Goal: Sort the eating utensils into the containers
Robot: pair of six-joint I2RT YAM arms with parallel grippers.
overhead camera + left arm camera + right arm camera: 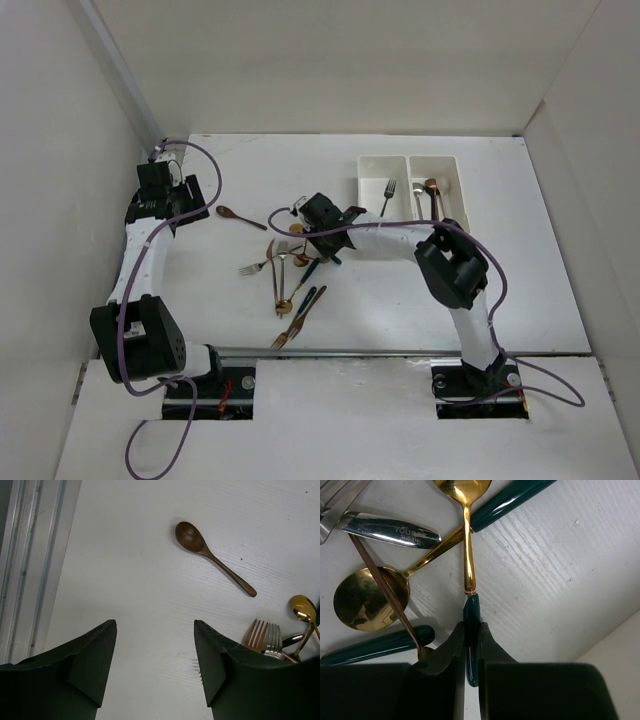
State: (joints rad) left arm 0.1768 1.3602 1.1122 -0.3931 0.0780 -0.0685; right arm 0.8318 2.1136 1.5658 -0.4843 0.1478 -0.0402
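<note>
Between right jaws: green-handled spoon (467, 570), bowl cut off.

Plain white walls (330, 60) enclose a white table (540, 300) under even light.

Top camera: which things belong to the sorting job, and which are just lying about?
Job: loose utensils, wooden spoon, green-handled spoon in right gripper, white bins, fork already binned.
Lying about: purple cables.

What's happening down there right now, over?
Right gripper shut on green-handled spoon. Left gripper open, empty. Another gold spoon crosses the held one's stem.
</note>
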